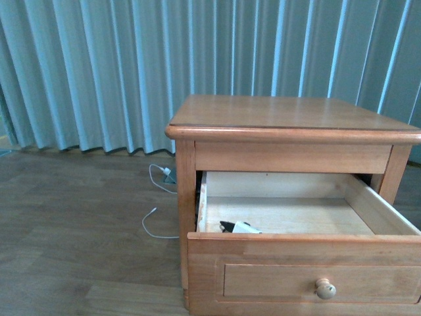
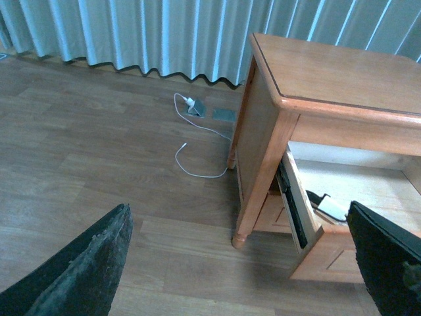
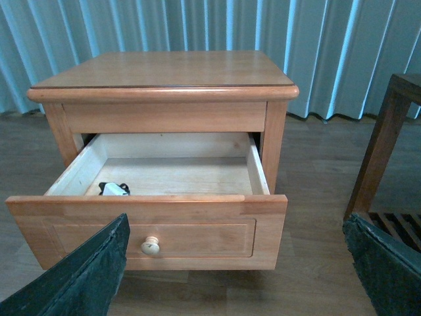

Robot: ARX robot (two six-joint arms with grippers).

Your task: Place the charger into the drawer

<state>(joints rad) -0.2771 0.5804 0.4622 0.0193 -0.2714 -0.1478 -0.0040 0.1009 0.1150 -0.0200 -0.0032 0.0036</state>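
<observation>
The honey-coloured drawer (image 1: 302, 276) of the nightstand stands pulled out, its round knob (image 1: 325, 288) on the panel front. Inside, near the front left corner, lies the white charger (image 1: 242, 228) with its black cable; it also shows as charger (image 3: 115, 189) and charger (image 2: 331, 208). My left gripper (image 2: 243, 263) is open over the floor beside the nightstand's left side, with nothing between its dark fingers (image 2: 85, 263). Open too, my right gripper (image 3: 240, 263) hangs in front of the drawer front (image 3: 151, 230) and holds nothing. Neither arm shows in the front view.
A thin white cable (image 1: 152, 224) trails on the wooden floor left of the nightstand (image 1: 289, 118), plugged near the curtain (image 1: 131, 66). A dark wooden frame (image 3: 385, 145) stands right of the nightstand.
</observation>
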